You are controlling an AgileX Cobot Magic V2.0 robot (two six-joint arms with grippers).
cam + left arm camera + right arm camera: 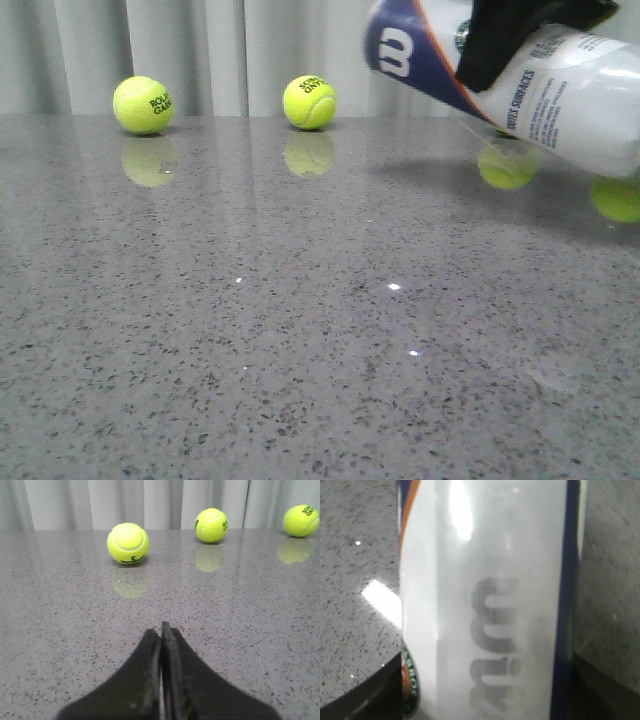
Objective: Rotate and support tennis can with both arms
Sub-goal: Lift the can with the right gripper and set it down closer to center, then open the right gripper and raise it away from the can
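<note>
right black wedge-shaped gripper [520, 40] is what i see first, clamped around the tall clear-white plastic tennis can with the navy panel and white "w" [560, 90], which hangs tilted above the speckled grey stone table [300, 330] at the far right. from the right wrist view the can [485, 600] fills the frame between the dark fingers [360, 695]. my left black gripper [161, 635] has its tips pressed together on nothing, low over the table. yellow-green tennis balls [143, 105] [309, 102] rest by the pale curtain [200, 50]; two more sit behind the can.
</note>
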